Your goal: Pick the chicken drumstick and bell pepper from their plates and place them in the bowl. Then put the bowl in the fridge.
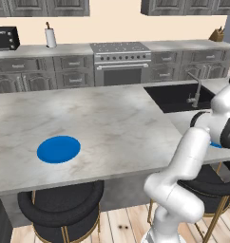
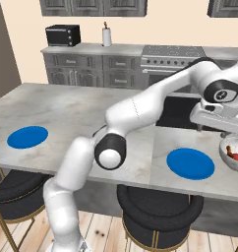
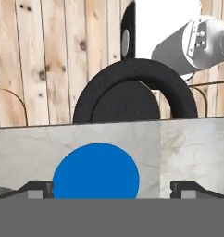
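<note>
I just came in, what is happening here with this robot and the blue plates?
The robot arm reaches over the kitchen island toward the bowl at its right end. The bowl already holds a red piece and a brownish piece, apparently the pepper and the drumstick. Both blue plates, one at the left and one near the bowl, lie bare. The gripper is open over the nearer plate and holds nothing. The bowl has not been lifted yet.

Two blue plates (image 2: pixel 27 137) (image 2: pixel 190 163), one marble bowl (image 2: pixel 229 156), one red bell pepper (image 2: pixel 237 157), one drumstick (image 2: pixel 229 150), three black stools (image 2: pixel 159 210) (image 2: pixel 13 184) (image 1: pixel 61 205).
</note>
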Tool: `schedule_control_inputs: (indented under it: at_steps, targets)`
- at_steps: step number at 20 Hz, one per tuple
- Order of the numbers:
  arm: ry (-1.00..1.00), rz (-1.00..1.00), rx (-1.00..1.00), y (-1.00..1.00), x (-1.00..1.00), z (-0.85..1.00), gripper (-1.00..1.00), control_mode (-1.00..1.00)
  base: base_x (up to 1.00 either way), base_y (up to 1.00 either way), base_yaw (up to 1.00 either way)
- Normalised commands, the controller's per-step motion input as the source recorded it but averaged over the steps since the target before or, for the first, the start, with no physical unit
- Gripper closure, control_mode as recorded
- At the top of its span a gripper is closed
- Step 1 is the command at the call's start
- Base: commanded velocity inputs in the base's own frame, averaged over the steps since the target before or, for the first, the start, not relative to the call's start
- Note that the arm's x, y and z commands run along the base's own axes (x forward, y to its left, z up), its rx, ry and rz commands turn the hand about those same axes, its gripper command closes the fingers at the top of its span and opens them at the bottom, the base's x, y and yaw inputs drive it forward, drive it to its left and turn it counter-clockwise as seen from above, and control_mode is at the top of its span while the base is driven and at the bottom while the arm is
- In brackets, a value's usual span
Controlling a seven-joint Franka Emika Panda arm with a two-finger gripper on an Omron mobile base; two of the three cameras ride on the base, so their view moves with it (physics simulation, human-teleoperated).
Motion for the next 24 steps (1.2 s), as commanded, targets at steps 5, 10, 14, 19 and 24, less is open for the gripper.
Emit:
schedule_control_inputs:
  at_steps: [5, 10, 14, 19, 24]
  targets:
    - [-0.29, 0.0, -0.54, 0.79, -0.49, -0.74, -1.0, -1.0, 0.0, 0.0, 0.0]
    - [-0.03, 0.0, -0.62, 0.67, 0.04, -0.68, -1.0, -1.0, 0.0, 0.0, 0.0]
    - [0.22, 0.0, -0.55, 0.36, 0.35, -0.18, -1.0, -1.0, 0.0, 0.0, 0.0]
    - [0.24, 0.0, -0.33, 0.04, 0.37, -0.04, -1.0, -1.0, 0.0, 0.0, 0.0]
    - [0.26, 0.0, -0.07, -0.21, 0.27, 0.0, -1.0, -1.0, 0.0, 0.0, 0.0]
